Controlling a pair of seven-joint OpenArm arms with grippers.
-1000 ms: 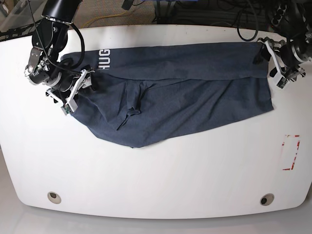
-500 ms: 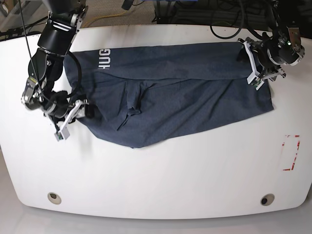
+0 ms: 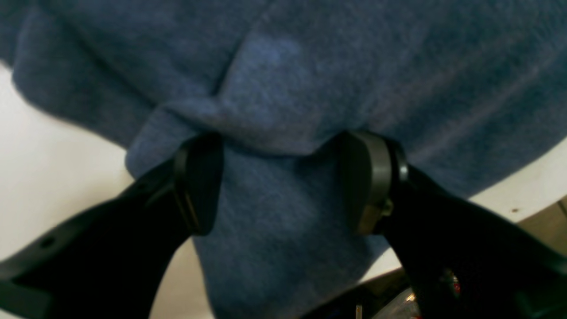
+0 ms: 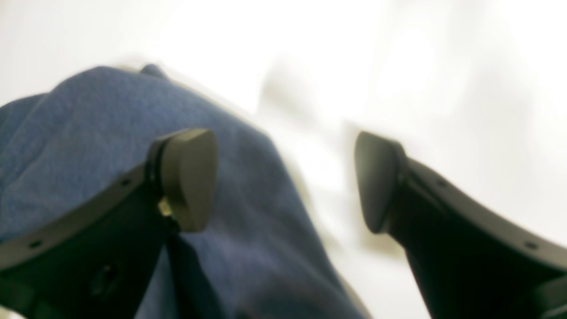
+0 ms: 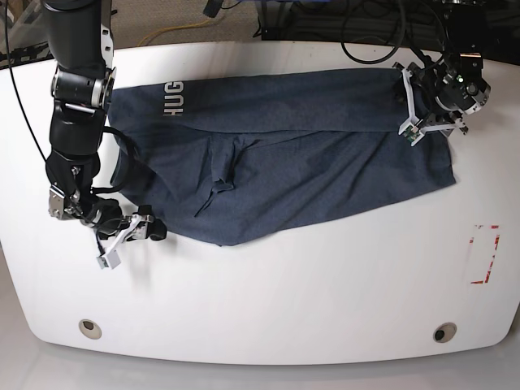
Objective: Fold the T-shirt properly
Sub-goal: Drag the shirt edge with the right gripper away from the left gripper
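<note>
The T-shirt lies spread across the far half of the white table, folded lengthwise so that a long upper band overlaps the wider layer beneath. White block lettering sits at the band's 9 o'clock end, reading sideways. The lower layer sags to a rounded point towards 6 o'clock, and a small ridge of puckered cloth stands near the middle of the garment.

At the shirt's 3 o'clock end the left gripper is raised over the fold. In the left wrist view its two dark pads stand apart with a hump of blue heathered cloth showing between them; the fabric fills the gap, yet the jaws are spread wide and not pinched together, so the claw reads as open above the cloth and not clenched on it.

At about 8 o'clock from the shirt, the right gripper hovers low, just beside the hem near the sagging corner. The right wrist view, rather blurred, shows its pads wide apart and holding nothing: one pad lies over the shirt's edge, the other over bare tabletop.

A red-and-white rectangle marking sits on the table at 4 o'clock, well apart from the shirt. Two round holes mark the near edge of the table.
</note>
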